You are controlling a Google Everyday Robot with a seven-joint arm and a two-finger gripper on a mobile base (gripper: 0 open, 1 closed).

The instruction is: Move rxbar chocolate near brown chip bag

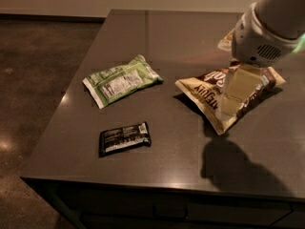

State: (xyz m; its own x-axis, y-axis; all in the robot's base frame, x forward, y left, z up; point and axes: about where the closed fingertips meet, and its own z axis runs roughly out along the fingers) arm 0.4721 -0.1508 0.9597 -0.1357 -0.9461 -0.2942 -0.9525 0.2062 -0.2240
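From where I stand, the rxbar chocolate [125, 138] lies flat near the front left edge of the dark surface [157, 42], label side up and turned slightly askew, with nothing touching it. The brown chip bag [202, 90] lies well apart from it, over on the right half, crumpled and angled with one tan end pointing toward the front. A green and white bag [122, 79] lies behind the bar and to the left of the chip bag, clear of both. The robot's claw [233, 97] hangs from the bulky white arm [269, 32] right over the chip bag, covering its middle, and it throws a dark shadow [228, 163] on the surface in front of the bag. Whether the claw is open or closed I cannot tell from here; it carries nothing that I can see. It looks to me as if the claw is on the wrong side for the job at hand: the bar has not been picked up, so the reach across to the left front comes first. The gap beside the chip bag's near end seems the natural spot to set the bar down.
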